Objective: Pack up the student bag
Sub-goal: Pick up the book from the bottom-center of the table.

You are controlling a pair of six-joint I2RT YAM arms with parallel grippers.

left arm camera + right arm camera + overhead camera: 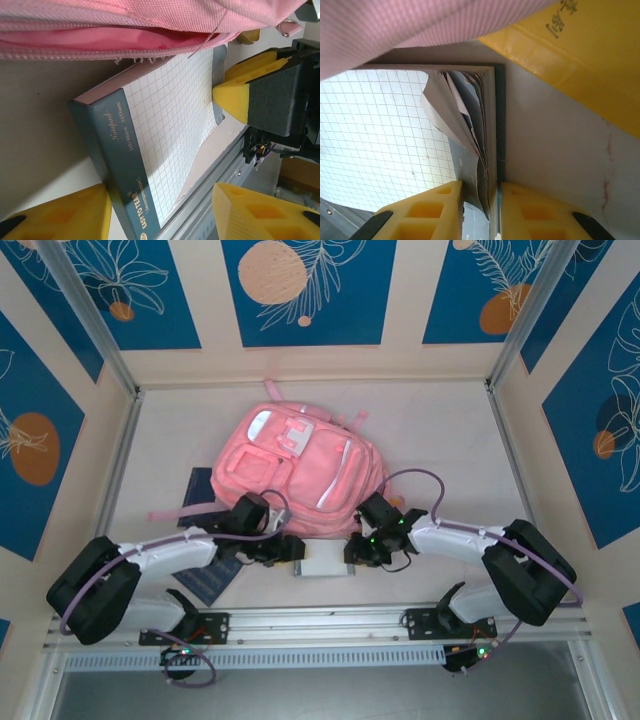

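Note:
The student bag [300,465] is a large pink backpack lying flat mid-table; its zip edge [150,30] hangs just above a notepad. The notepad [322,563], with grid paper and a teal spine [165,125], lies at the bag's near edge between both grippers. My left gripper [160,200] is open and straddles the spine end; one finger [65,215] touches the spine and the other stands apart from the pad. My right gripper [480,187] is shut on the notepad's [380,135] opposite edge, pinching cover and curled pages. Its yellow finger [235,95] shows at the pad's far end.
A dark blue book [203,540] lies under the left arm, left of the bag. An aluminium rail [320,618] runs along the table's near edge, close below the pad [220,170]. Something yellow with black print [580,60] sits beside the bag's fabric [420,25].

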